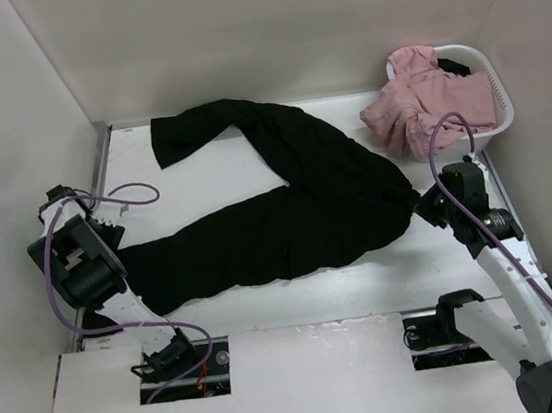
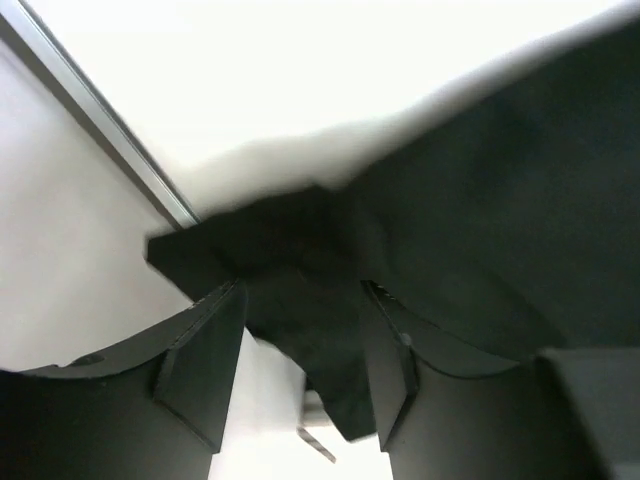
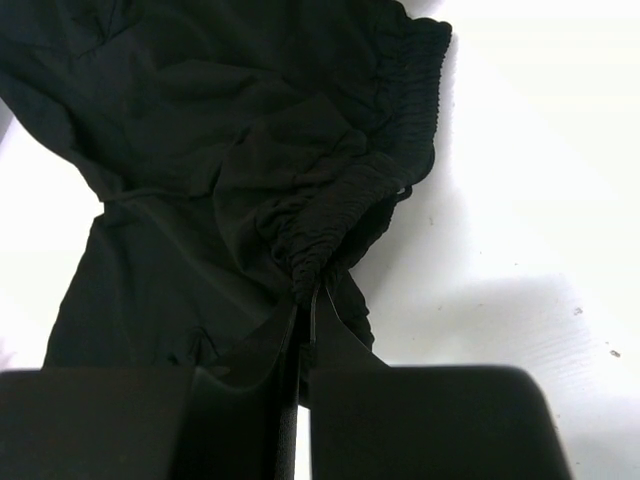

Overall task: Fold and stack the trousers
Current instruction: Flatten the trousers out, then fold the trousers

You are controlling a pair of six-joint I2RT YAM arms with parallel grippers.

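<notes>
The trousers (image 1: 287,215) are spread flat across the white table (image 1: 202,180) in a sideways V. The waistband is turned to the right, one leg is stretched toward the far left corner and the other is laid leftward along the near side. The left gripper (image 2: 300,300) is seen at the end of the nearer leg with its jaws parted. A dark fold of the hem is draped loosely in the gap between the fingers (image 2: 200,370) and is not pinched. The right gripper (image 3: 305,300) is closed tight, and the gathered elastic of the waistband is clamped between its tips. A pink garment (image 1: 424,98) is heaped in and over a white basket (image 1: 500,103) at the far right corner, just beside the trousers.
</notes>
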